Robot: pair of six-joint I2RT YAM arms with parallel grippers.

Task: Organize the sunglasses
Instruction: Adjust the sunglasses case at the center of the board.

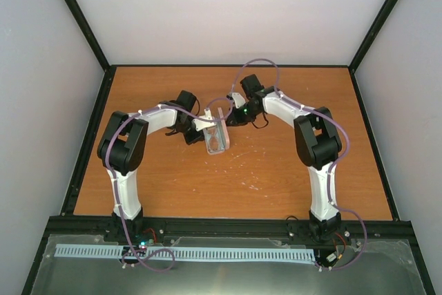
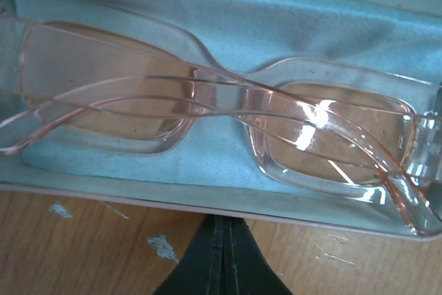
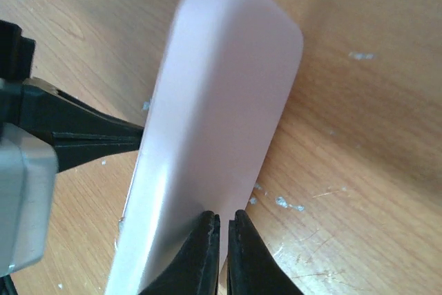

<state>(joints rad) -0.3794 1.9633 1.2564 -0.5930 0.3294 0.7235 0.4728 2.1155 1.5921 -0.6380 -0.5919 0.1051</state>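
Reading the top view, we find the thick translucent pink-framed sunglasses (image 1: 217, 140) lying in the open oblong pale pink case (image 1: 209, 144) at mid-counter (image 1: 290, 177); we judge that only closing remains.

From the left wrist, the glasses rest on light blue cloth (image 2: 297, 29), arms folded on top, with their long axis along the case. The left fingers (image 2: 213, 264) sit pressed together at its rim.

From the right wrist, the right fingers (image 3: 202, 257) are against the outside of the pale pink lid (image 3: 221, 101).
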